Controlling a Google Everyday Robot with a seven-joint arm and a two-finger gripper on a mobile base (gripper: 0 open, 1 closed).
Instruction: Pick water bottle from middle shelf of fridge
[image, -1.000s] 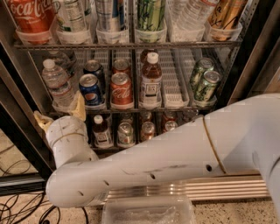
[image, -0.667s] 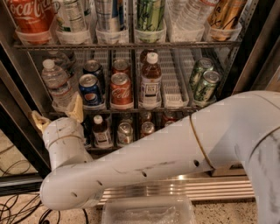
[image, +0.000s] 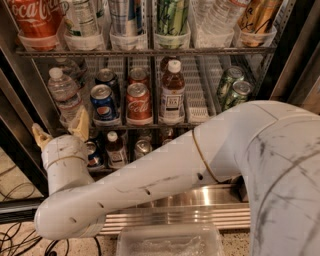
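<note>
- The gripper (image: 60, 129) sits at the centre left of the frame, in front of the open fridge (image: 20, 145), at the front edge of the middle shelf (image: 194, 95).
- Its two tan fingers (image: 81, 122) point up and stand wide apart, with nothing held between them.
- The water bottle (image: 64, 95) stands upright at the left end of the middle shelf, just above and slightly right of the gripper's centre.
- The right-hand fingertip overlaps the bottle's lower part in the frame; whether it touches the bottle cannot be told.
- To the right of the bottle, along the same shelf, stand a blue Pepsi can (image: 103, 102), a red Coca-Cola can (image: 138, 102), a brown-drink bottle (image: 173, 92) with a white cap, and two green cans (image: 234, 92) at the far right.
- The white arm (image: 150, 175) runs from the lower right of the frame across the bottom shelf to the wrist at the lower left.
- A clear plastic tray (image: 170, 240) lies at the bottom centre, in front of the fridge's steel base.
</note>
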